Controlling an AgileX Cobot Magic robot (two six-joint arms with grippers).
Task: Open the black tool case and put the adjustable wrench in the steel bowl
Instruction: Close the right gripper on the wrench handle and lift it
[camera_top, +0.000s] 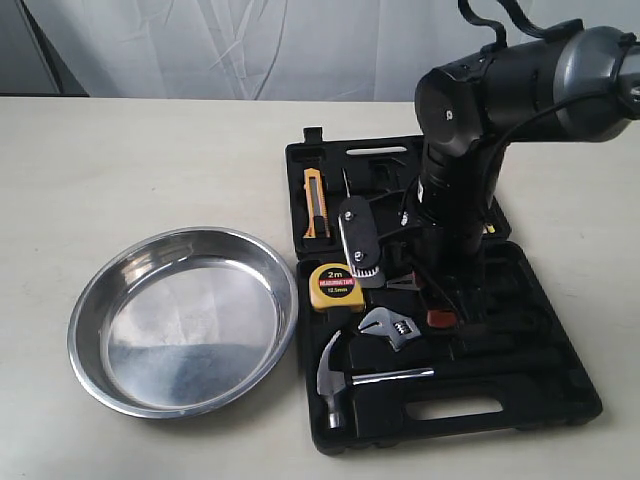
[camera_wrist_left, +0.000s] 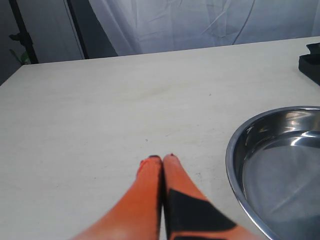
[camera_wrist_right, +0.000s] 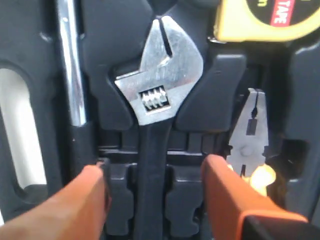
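Note:
The black tool case (camera_top: 560, 395) lies open on the table, both halves flat. The adjustable wrench (camera_top: 392, 328) rests in its moulded slot in the near half, silver head toward the bowl. In the right wrist view the wrench (camera_wrist_right: 160, 80) fills the middle, its black handle running down between the orange fingers (camera_wrist_right: 227, 192). My right gripper (camera_wrist_right: 155, 172) is open, one finger on each side of the handle, low over the case and not touching it. The steel bowl (camera_top: 90, 310) stands empty left of the case. My left gripper (camera_wrist_left: 162, 159) is shut and holds nothing, well above the table and away from the bowl.
In the case lie a claw hammer (camera_top: 335, 385), a yellow tape measure (camera_top: 334, 285), an orange utility knife (camera_top: 316, 203) and pliers (camera_wrist_right: 252, 135) beside the wrench. The right arm (camera_top: 460, 180) stands over the middle of the case.

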